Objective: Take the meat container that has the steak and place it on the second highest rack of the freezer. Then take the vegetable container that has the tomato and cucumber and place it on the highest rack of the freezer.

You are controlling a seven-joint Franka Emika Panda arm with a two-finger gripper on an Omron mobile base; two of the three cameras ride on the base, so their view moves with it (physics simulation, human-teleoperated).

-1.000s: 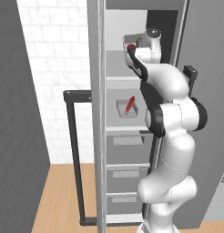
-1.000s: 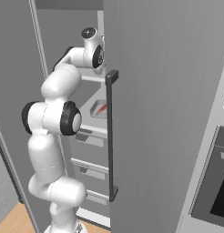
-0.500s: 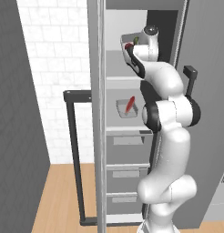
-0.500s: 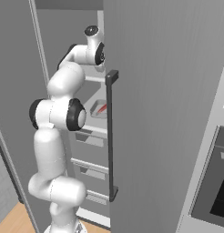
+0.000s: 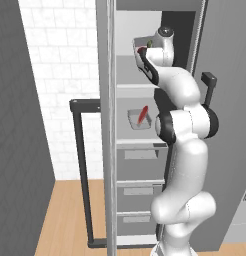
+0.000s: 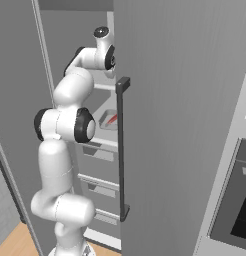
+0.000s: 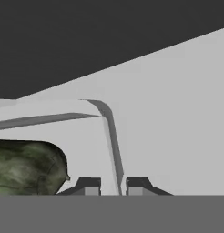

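Open freezer (image 5: 195,60) ahead of me, upper shelf (image 5: 132,86) holding my arm and the vegetable container (image 5: 140,47), meat container (image 5: 137,119) sitting on the shelf below, door handle (image 6: 122,150) crowding my right, drawers (image 5: 137,165) shut beneath.

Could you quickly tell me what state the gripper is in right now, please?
Gripper: shut on the thin wall of the pale grey vegetable container, dark green cucumber inside it, up in the tall grey freezer.

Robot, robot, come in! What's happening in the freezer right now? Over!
Gripper shut on vegetable container wall, up at the highest rack. Cucumber inside it. Steak tray on the rack below. Nothing in the way.
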